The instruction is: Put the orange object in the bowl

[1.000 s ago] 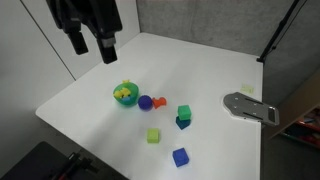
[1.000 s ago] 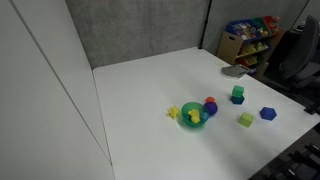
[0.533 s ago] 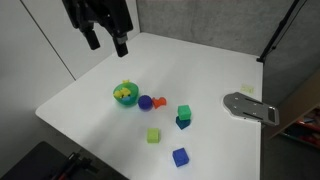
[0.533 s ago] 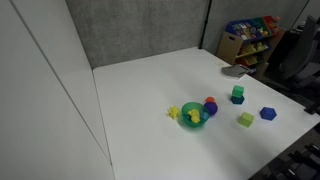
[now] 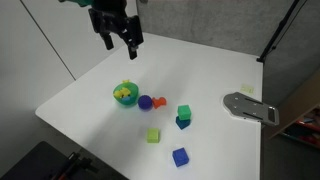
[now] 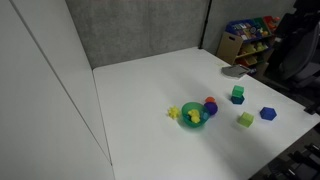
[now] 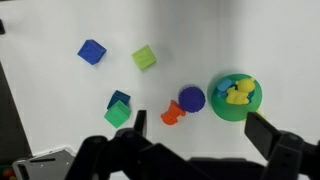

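Observation:
The orange object (image 5: 159, 101) lies on the white table (image 5: 200, 70) right of the purple ball (image 5: 145, 102); it also shows in the wrist view (image 7: 172, 115) and in an exterior view (image 6: 209, 100). The green bowl (image 5: 125, 94) holds yellow and blue pieces; it also shows in the wrist view (image 7: 236, 97) and in an exterior view (image 6: 192, 116). My gripper (image 5: 121, 40) hangs open and empty high above the table, behind the bowl. In the wrist view its fingers (image 7: 200, 140) frame the orange object and ball from above.
A green cube on a blue block (image 5: 184, 116), a light green cube (image 5: 153, 135) and a blue cube (image 5: 180, 157) lie on the table. A grey metal plate (image 5: 250, 107) sits at the table's edge. A shelf with toy bins (image 6: 250, 38) stands beyond the table.
The gripper has moved across the top of the exterior view toward the table's middle, staying high and open. The objects on the table have not moved.

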Available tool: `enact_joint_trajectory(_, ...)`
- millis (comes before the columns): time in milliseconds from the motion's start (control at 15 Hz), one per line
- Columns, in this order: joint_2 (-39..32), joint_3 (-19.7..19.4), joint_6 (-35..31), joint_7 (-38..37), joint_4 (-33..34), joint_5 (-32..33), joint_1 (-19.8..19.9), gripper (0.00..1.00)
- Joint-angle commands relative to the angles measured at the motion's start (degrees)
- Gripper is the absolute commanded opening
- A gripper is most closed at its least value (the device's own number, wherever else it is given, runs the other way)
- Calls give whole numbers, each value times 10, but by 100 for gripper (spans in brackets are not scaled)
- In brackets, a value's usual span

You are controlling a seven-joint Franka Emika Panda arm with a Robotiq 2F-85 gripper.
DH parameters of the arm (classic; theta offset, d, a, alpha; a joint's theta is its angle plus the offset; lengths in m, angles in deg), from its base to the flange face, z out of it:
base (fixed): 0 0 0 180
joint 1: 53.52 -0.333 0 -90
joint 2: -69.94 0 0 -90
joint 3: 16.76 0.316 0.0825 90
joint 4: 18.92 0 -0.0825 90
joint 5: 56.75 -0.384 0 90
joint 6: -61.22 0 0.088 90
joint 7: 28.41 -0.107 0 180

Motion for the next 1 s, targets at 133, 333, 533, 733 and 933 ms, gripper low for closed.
enact_joint_trajectory(133,-106,2,-38,-37,60,-21,-12,100)
enact_joint_trajectory(333,-155,7,-86,-81,73,-6,-21,100)
enact_joint_trajectory(533,-209,8,-128,-116,95,-1,-32,100)
enact_joint_trajectory(733,-266,3,-157,-135,127,1,-41,100)
enact_joint_trajectory(933,-324,-3,-171,-144,166,2,-45,100)
